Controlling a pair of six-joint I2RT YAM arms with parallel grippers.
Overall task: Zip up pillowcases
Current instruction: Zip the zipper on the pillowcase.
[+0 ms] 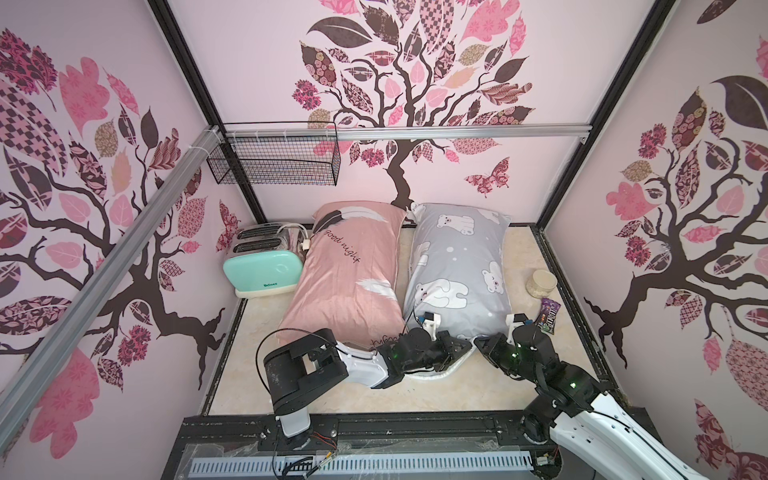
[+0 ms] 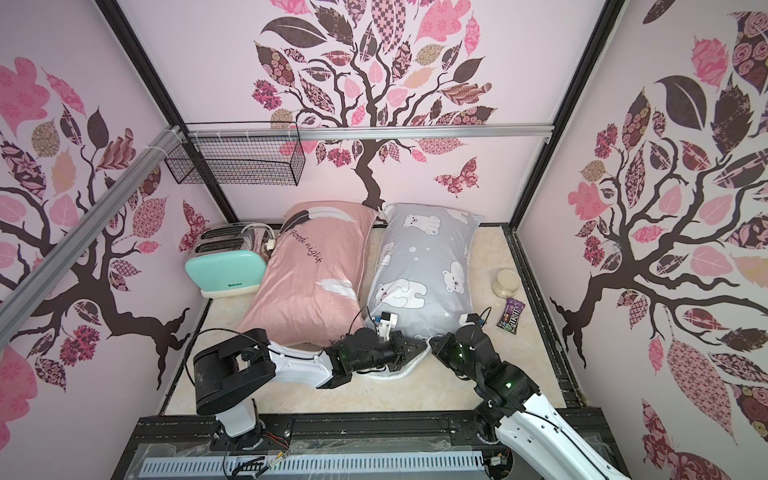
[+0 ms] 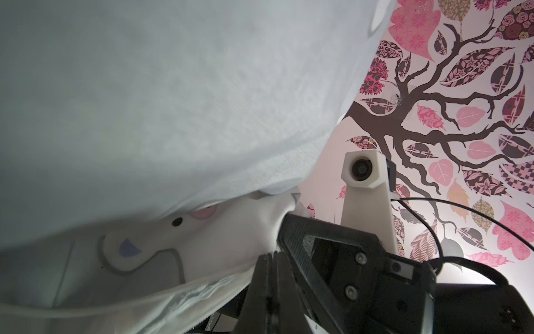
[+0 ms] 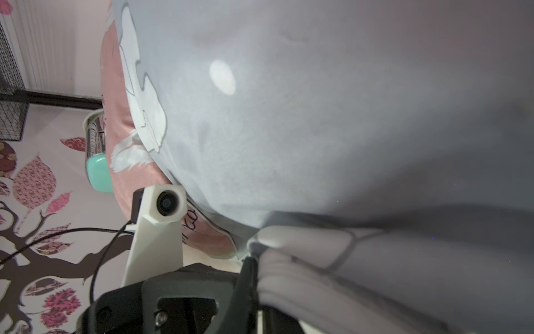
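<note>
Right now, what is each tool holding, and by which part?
Both hold the grey pillowcase: left tool and right tool each pinch fabric at its near, open end.

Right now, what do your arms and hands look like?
The left arm and right arm wear white shells with black joints and small green lights. Thin black cables loop off them. The left hand and right hand are black and pointed, each carrying a white camera mount.

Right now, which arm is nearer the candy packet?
Right. The right arm sits just beside the candy packet, at the near edge of the grey pillowcase; the left arm reaches in from the opposite side, farther off.
</note>
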